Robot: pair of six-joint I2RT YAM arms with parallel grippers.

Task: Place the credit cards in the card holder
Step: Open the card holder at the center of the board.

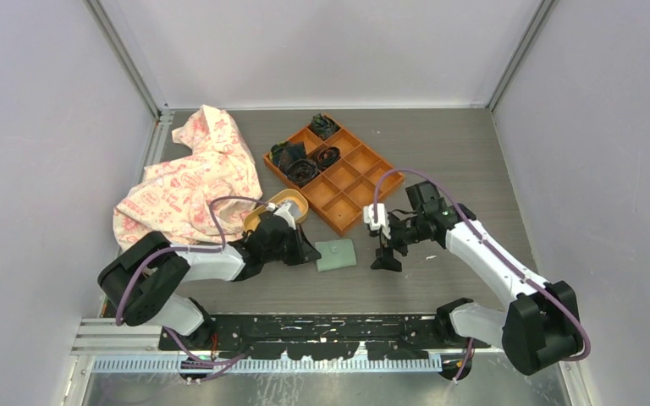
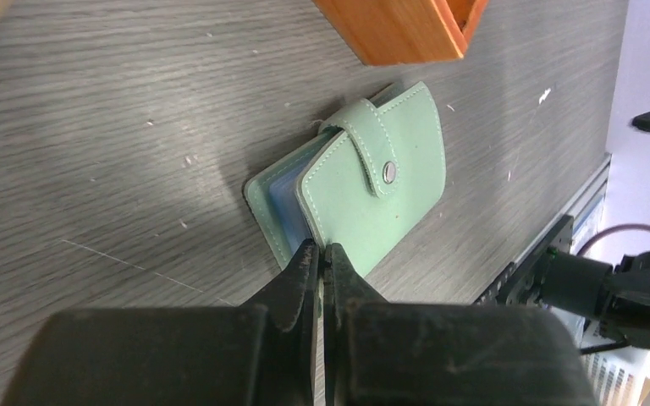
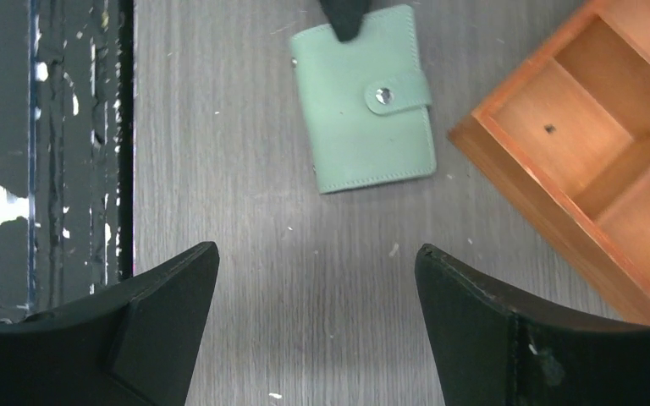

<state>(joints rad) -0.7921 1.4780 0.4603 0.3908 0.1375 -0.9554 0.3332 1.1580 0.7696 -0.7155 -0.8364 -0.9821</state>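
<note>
The sage-green card holder (image 1: pixel 336 254) lies flat on the table, folded, its tab snapped shut (image 2: pixel 389 173). Blue lining shows along its left edge (image 2: pixel 281 199). My left gripper (image 2: pixel 322 249) is shut, its tips pinched on the near edge of the card holder's front cover; its tip also reaches into the right wrist view (image 3: pixel 344 17), on the holder (image 3: pixel 364 101). My right gripper (image 3: pixel 317 249) hangs open over bare table just right of the holder (image 1: pixel 385 260), nothing between its fingers. Credit cards are in view in the yellow dish.
An orange compartment tray (image 1: pixel 336 222) sits behind the holder, with dark items (image 1: pixel 305 161) in its far cells; its corner shows in both wrist views (image 2: pixel 398 34) (image 3: pixel 508 178). A yellow dish (image 1: pixel 286 201) and a patterned cloth (image 1: pixel 190 178) lie back left.
</note>
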